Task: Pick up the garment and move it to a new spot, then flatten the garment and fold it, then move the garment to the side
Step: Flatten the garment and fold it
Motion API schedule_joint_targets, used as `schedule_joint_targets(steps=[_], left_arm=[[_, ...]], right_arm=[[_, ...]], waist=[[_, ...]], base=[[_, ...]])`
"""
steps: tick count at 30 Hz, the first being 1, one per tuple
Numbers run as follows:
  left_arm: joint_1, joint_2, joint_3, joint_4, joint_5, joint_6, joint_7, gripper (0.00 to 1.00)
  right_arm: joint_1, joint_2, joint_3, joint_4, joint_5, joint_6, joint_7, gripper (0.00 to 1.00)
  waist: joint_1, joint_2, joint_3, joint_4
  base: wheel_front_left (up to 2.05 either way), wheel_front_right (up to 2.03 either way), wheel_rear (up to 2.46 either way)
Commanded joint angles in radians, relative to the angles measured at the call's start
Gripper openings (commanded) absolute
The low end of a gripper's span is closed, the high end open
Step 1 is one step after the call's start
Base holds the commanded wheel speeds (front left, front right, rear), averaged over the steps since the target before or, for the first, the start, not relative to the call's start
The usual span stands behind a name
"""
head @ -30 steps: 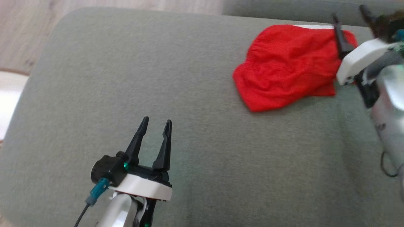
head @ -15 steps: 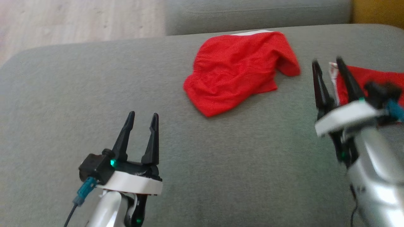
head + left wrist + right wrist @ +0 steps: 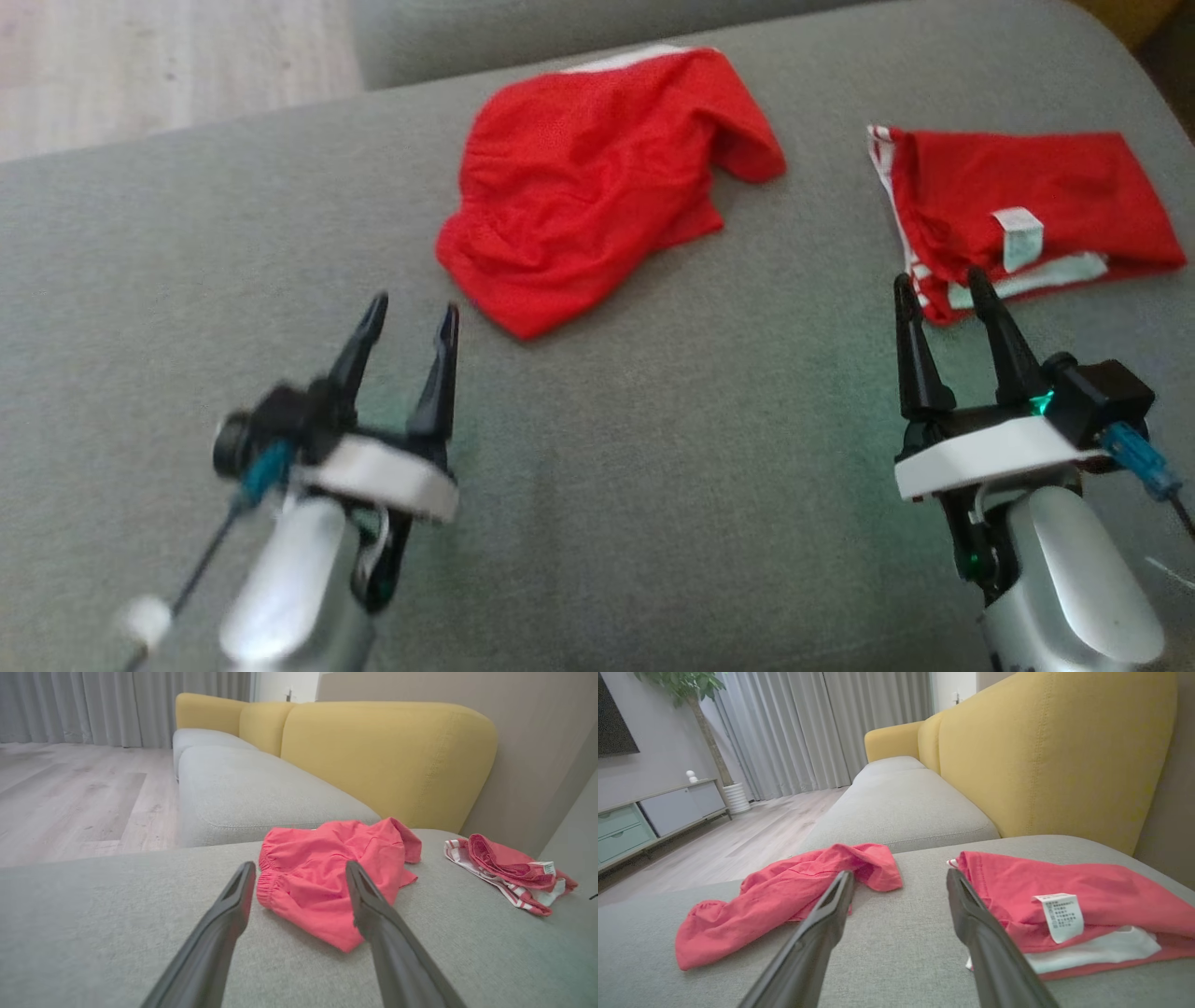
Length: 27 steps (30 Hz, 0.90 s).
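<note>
**A:** How are the jaws standing?

**B:** Both pairs are standing spread wide, gripping nothing. The left gripper is hovering over the near left part of the cushion, its fingers pointing toward the cushion's far edge. The right gripper is hovering over the cushion's near right part, pointing the same way.

**A:** And where is the garment lying?

**B:** The crumpled garment is lying in a loose red heap at the middle of the cushion's far side. Its gathered waistband is facing the cushion's left, and one corner is curling over toward the cushion's right. In the left wrist view it is showing between and beyond that gripper's fingers.

**A:** Is anything else sitting there?

**B:** A folded garment, red with white striped trim, is resting flat at the cushion's far right, with bare cushion separating the two. A white label is lying on top of it. In the head view the right gripper's tips are overlapping its near left corner, and I cannot tell whether they are touching it.

**A:** What is lying past the cushion?

**B:** A yellow backrest is rising behind the cushion's right side. A second grey seat is stretching away beyond its far edge, and pale wood floor is showing past its far left.
</note>
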Motion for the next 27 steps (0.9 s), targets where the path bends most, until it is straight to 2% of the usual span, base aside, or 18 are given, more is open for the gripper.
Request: schedule_joint_targets(steps=[1,11,15,18,26,27], left_arm=[[-0.083,0.021,0.027,-0.006,0.005,0.002,0.012,1.0],[-0.328,0.02,0.03,0.314,-0.009,0.045,0.224,1.0],[-0.377,0.029,0.028,0.406,0.006,0.085,0.244,1.0],[-0.401,0.028,0.028,0.456,0.006,0.099,0.239,1.0],[-0.449,-0.001,0.022,0.548,-0.052,0.034,0.24,1.0],[-0.457,-0.003,0.021,0.557,-0.06,0.028,0.24,0.24]], right_arm=[[-0.028,0.006,0.019,-0.04,-0.006,-0.001,-0.011,1.0],[-0.043,0.029,0.024,-0.062,-0.011,-0.001,-0.011,1.0],[-0.04,0.032,0.022,-0.063,-0.015,-0.001,-0.011,1.0],[-0.037,0.033,0.02,-0.063,-0.017,-0.001,-0.011,1.0],[-0.042,0.035,0.027,-0.06,-0.026,-0.001,-0.011,1.0],[-0.044,0.036,0.031,-0.061,-0.026,-0.001,-0.011,1.0]], waist=[[0.0,0.0,0.032,-0.03],[0.0,0.0,0.1,-0.11],[0.0,0.0,0.107,-0.123],[0.0,0.0,0.107,-0.126],[0.0,0.0,0.109,-0.125],[0.0,0.0,0.109,-0.126]], base=[[0.0,0.0,0.0],[0.0,0.0,0.0],[0.0,0.0,0.0],[0.0,0.0,0.0],[0.0,0.0,0.0],[0.0,0.0,0.0]])
